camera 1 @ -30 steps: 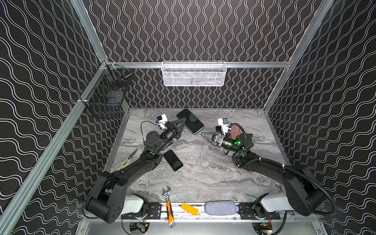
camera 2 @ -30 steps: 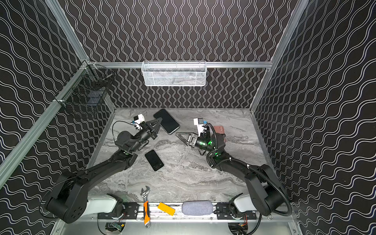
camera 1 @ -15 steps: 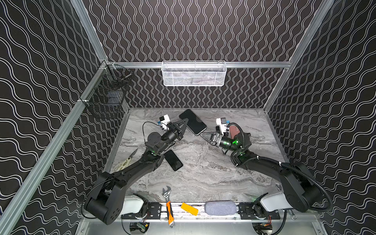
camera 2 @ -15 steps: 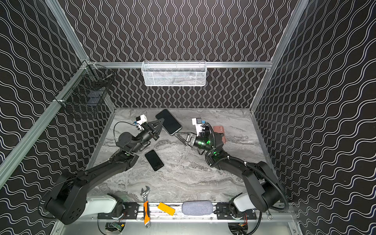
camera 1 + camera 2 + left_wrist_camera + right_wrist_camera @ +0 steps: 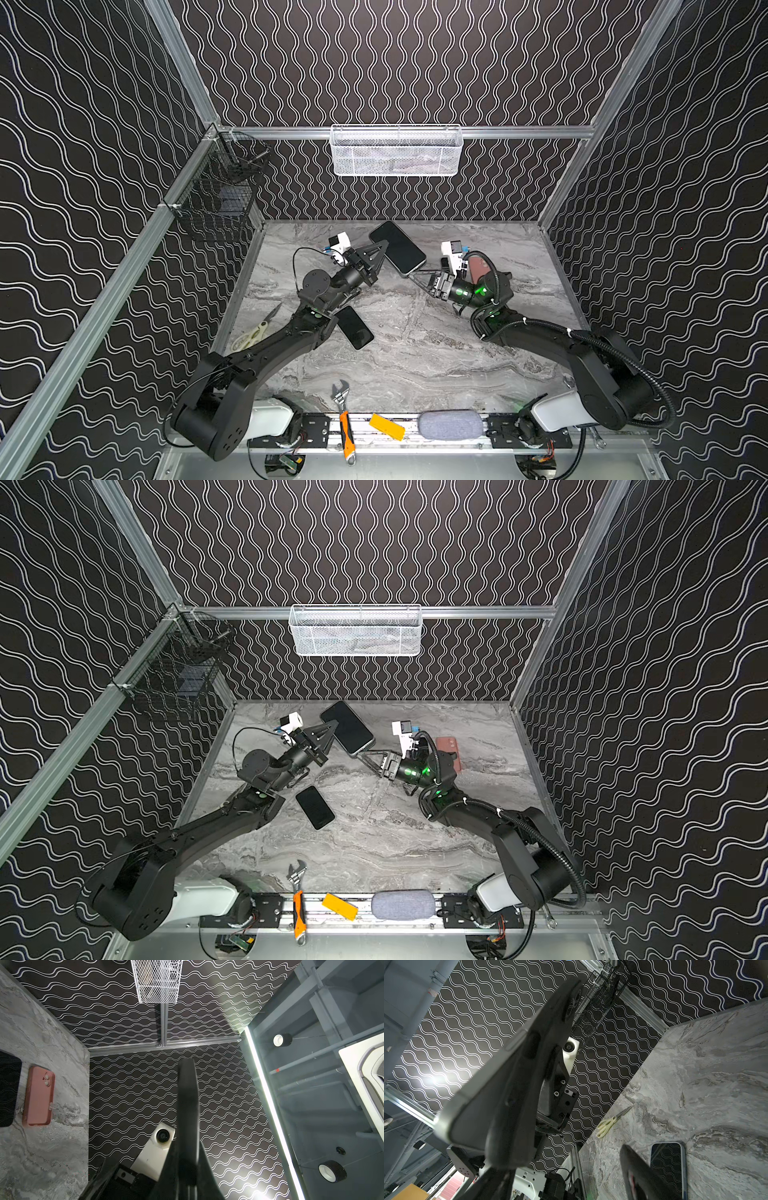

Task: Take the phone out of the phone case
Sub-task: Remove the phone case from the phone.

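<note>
- Item: phone [image 5: 398, 248], dark screen up, in a dark case [image 5: 556, 1007]. It is held tilted and clear of the bench [image 5: 415, 365], over the 12 o'clock edge in both top views.
- Left pincer [image 5: 385, 249]: clamped on the phone's long edge from the 9 o'clock side, and the only support.
- Right pincer [image 5: 413, 277]: jaws apart at the phone's near corner, reaching in from the 3 o'clock side. In the right wrist view 1 finger crosses the phone's back (contact unclear) and the other stands well apart. Nothing is gripped.
- Step, as judged: the phone is presented for stripping; the case is not yet off.
- Next move, as judged: the right pincer should close on the case rim alone at that corner and peel it away while the left holds firm. Pinching the phone body as well would defeat the pull.
- Also on the bench: 2nd phone [image 5: 353, 328] and scissors [image 5: 254, 333] toward 9 o'clock; pink-cased phone [image 5: 38, 1096] at 2 o'clock.
- Writing and brands: none legible on any item.
</note>
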